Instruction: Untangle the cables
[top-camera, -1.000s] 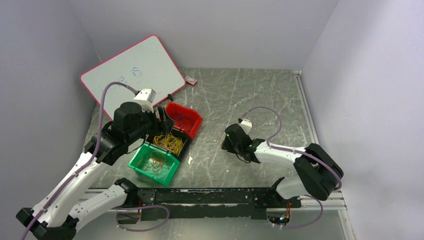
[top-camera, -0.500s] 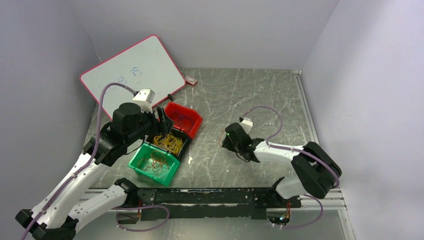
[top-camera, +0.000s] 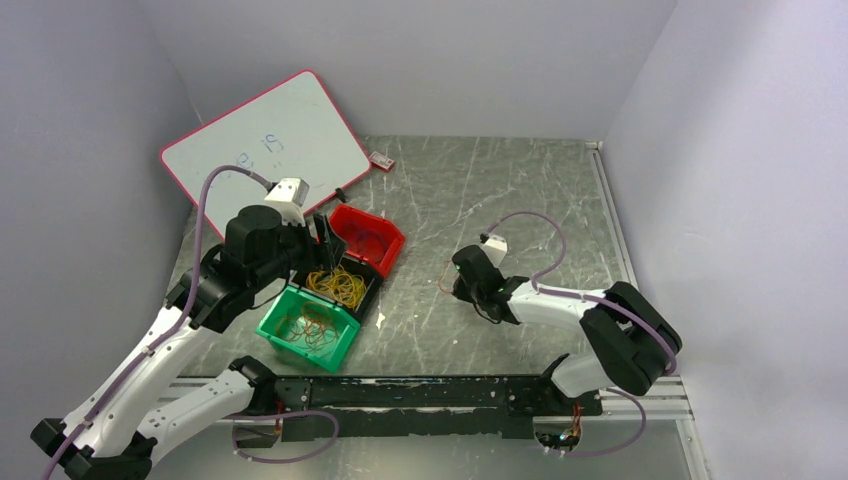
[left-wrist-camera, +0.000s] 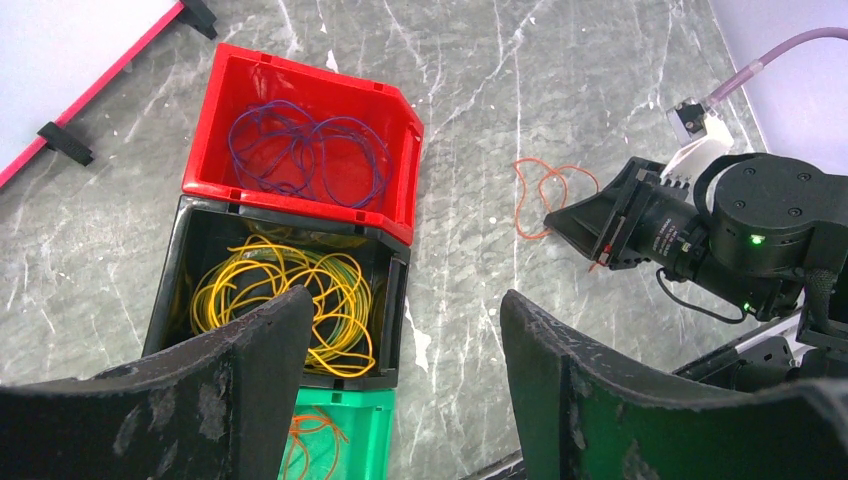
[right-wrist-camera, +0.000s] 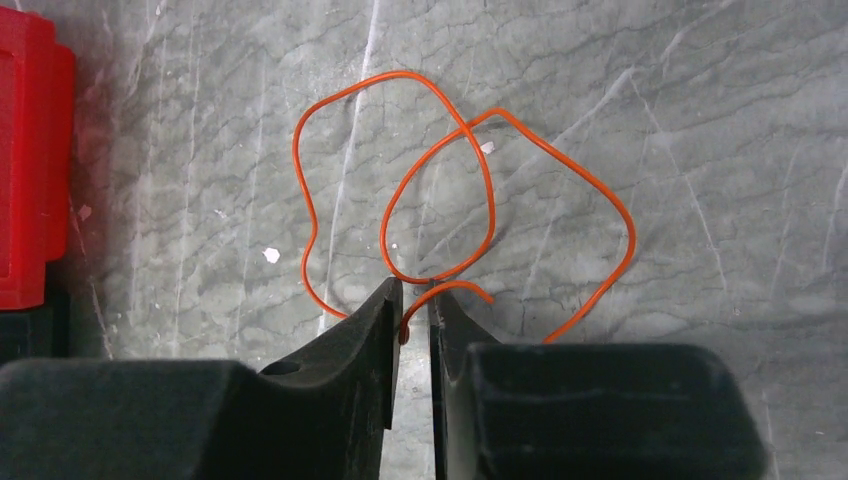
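Narrowing since a second ago, right hand (right-wrist-camera: 415, 310) pinching orange cables (right-wrist-camera: 470, 190); left hand (left-wrist-camera: 400, 390) wide open.

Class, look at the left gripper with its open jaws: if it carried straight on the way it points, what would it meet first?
Probably the bare table beyond the bins, which sit below the left gripper's line. Depth is unclear, so the exact spot is hard to tell.
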